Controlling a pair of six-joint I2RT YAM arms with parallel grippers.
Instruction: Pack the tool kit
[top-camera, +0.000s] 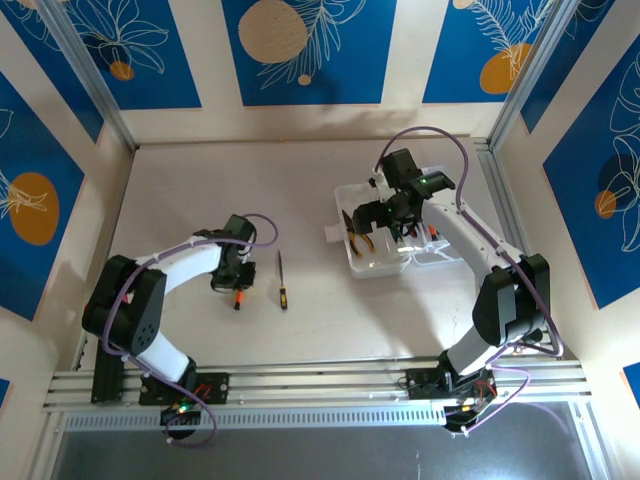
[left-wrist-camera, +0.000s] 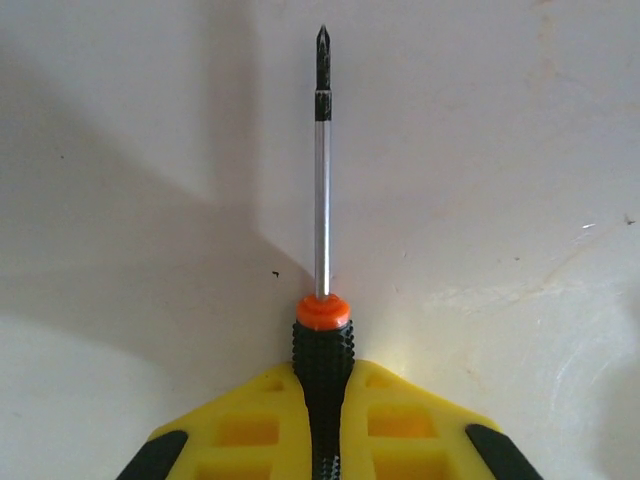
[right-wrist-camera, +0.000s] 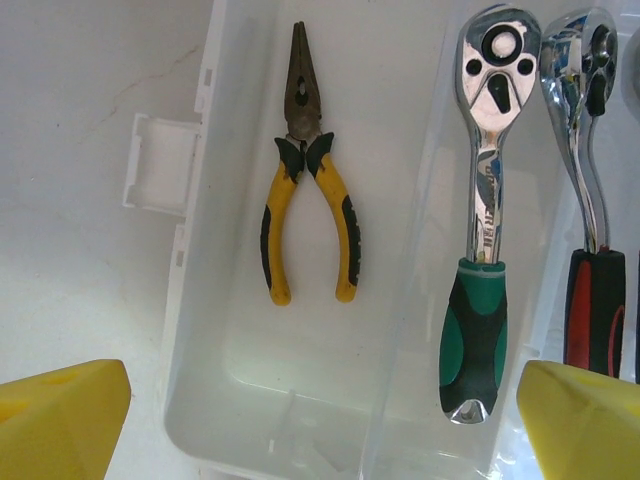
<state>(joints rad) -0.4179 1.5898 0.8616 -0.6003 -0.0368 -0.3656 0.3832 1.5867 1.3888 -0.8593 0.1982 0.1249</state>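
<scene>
Left gripper (left-wrist-camera: 322, 445) is clamped on the black handle of the orange-collared screwdriver (left-wrist-camera: 322, 345), its shaft sticking straight out low over the worktop (top-camera: 200, 190). Just right of it, a second screwdriver (top-camera: 282, 280) lies loose on the worktop. Further right sits the clear case (top-camera: 375, 262), with the yellow-handled pliers (right-wrist-camera: 308, 200) in its left part and a green-handled ratchet wrench (right-wrist-camera: 482, 200) and a red-handled ratchet (right-wrist-camera: 590, 250) alongside. Right gripper (right-wrist-camera: 320, 430) hovers above it, fingers wide apart and holding nothing.

Bright, even light; soft shadows on the table (left-wrist-camera: 120, 250); sharp focus.
</scene>
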